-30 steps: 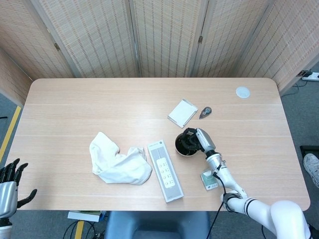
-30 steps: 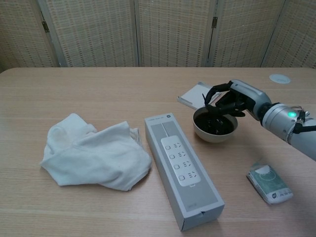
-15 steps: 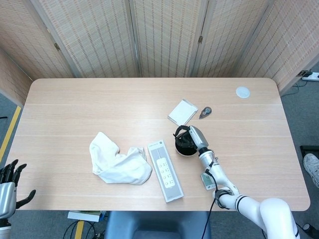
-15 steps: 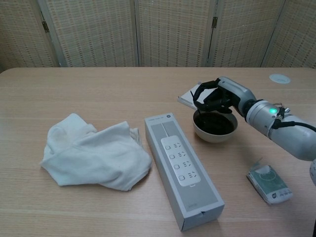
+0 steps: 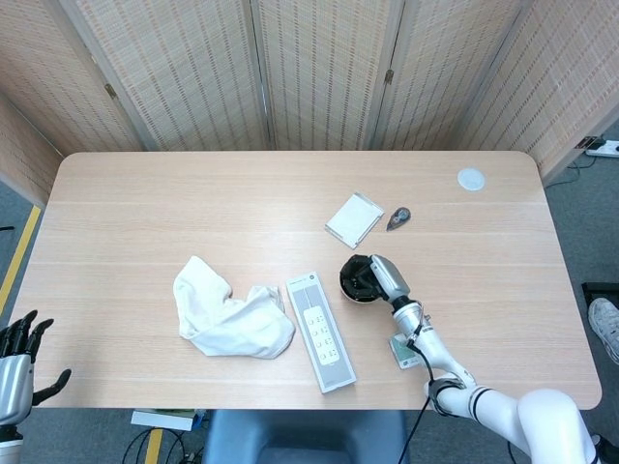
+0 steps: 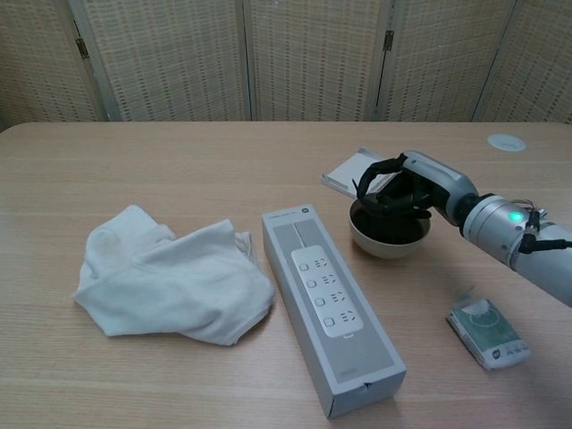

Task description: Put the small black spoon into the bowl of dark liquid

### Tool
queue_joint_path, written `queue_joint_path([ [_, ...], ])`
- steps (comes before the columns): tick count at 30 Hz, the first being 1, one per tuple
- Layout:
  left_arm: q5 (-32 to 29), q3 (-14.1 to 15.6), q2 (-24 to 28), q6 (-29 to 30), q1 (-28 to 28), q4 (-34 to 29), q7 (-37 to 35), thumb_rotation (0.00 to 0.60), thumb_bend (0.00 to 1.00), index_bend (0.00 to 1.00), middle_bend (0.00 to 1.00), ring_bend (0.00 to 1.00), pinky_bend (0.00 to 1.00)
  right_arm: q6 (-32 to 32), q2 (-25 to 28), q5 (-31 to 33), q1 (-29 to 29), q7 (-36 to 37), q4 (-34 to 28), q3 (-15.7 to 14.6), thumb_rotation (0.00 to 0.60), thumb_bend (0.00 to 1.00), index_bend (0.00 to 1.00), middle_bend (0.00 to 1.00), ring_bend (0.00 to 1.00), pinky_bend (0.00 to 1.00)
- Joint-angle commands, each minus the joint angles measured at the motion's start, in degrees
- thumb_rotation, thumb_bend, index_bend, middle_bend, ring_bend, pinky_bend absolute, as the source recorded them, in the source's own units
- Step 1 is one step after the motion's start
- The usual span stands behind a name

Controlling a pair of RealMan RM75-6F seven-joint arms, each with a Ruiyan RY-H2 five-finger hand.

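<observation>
1. Spoon: small, black; cannot be told apart from the dark fingers and the dark liquid, so its long axis and location are indeterminate.
2. Right hand: fingers curled above the bowl; whether they pinch anything cannot be told.
3. Bowl: holds dark liquid, stands on the worktop.
4. Left hand: fingers spread, off the worktop.

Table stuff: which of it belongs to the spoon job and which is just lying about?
Job: bowl of dark liquid; right hand over it. The spoon can't be made out.

Lying about: white cloth, power strip box, white pad, tissue packet, white disc.
</observation>
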Motion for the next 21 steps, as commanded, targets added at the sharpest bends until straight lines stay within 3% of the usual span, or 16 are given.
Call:
queue_joint_path([
  [1,0.02,0.05,-0.06,-0.12,-0.03,0.06,0.00,0.600,0.25,0.19,0.08,0.11,0.14,0.06,1.28,-0.11,-0.69,-0.95,-0.63,-0.57,0.600,0.52,0.74,0.98,1.00,1.00],
  [14,-0.08,-0.26,-0.14,-0.65,-0.47,-0.02,0.22,0.600,0.25,0.19,0.08,0.11,0.14,-2.19,-0.82,1.91,2.15,-2.39,3.79,2.28,0.600,0.53,0.74,0.98,1.00,1.00],
  [21,-0.17,-0.38,-0.02,-0.56,-0.46,-0.04,0.18,0.600,0.25,0.19,0.08,0.11,0.14,-1.83,-2.55,0.93,3.47,-1.74,5.14,2.21,0.600,0.53,0.74,0.98,1.00,1.00],
])
